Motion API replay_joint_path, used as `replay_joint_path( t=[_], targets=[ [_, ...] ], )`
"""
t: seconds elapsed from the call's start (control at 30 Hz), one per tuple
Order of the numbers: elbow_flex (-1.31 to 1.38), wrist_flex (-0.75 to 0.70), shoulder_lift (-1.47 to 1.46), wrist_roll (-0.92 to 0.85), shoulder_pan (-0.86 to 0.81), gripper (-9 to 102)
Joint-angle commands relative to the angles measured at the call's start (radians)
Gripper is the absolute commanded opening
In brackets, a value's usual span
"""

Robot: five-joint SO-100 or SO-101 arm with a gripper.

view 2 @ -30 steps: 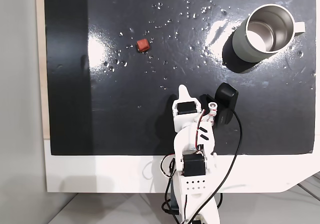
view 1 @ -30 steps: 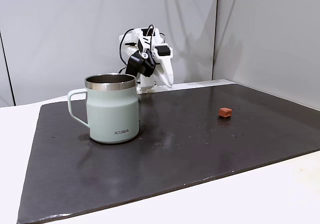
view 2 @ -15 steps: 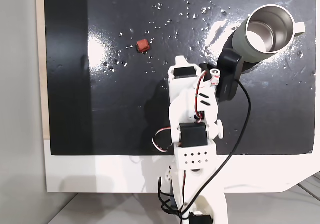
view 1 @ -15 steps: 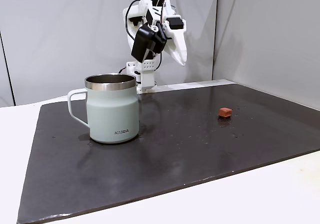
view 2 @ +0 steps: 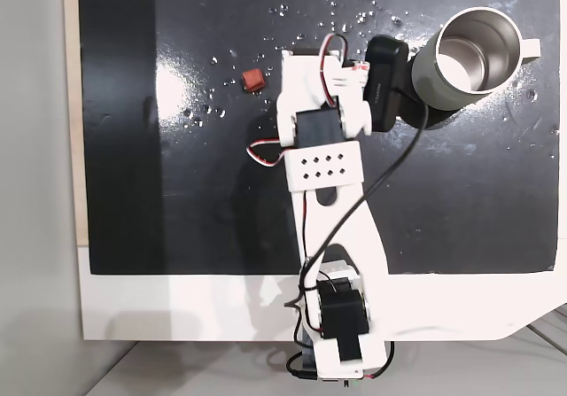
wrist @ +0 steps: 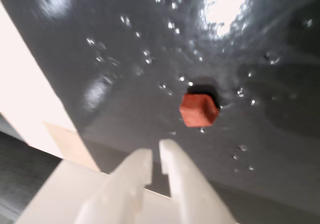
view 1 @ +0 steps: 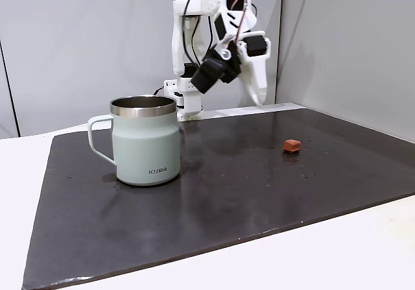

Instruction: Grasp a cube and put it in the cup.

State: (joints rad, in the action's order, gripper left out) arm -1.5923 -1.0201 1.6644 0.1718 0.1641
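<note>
Gripper (wrist: 155,160) hangs above wet mat (wrist: 125,28) near cube (wrist: 198,109).

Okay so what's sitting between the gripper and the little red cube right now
Nothing solid. In the wrist view the stretch from the gripper to the cube is bare dark mat, with a few small water droplets.

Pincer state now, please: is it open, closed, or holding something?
Pincer: closed, or nearly so, with a thin gap between the white fingers, and holding nothing. The cube lies on the dark mat ahead of it, apart from the tips.
</note>
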Motion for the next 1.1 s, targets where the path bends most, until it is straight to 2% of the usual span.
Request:
replay_joint_path(
  t=[0.0,0.57,0.87,0.93,1.07],
  targets=[
    [0.173,-0.044,-0.071,0.006,0.038,0],
    [0.632,-0.291,-0.460,-0.046,0.147,0],
    [0.660,-0.327,-0.502,-0.060,0.170,0],
    [0.660,-0.328,-0.503,-0.060,0.167,3],
    [0.658,-0.345,-0.514,-0.064,0.160,16]
  ],
)
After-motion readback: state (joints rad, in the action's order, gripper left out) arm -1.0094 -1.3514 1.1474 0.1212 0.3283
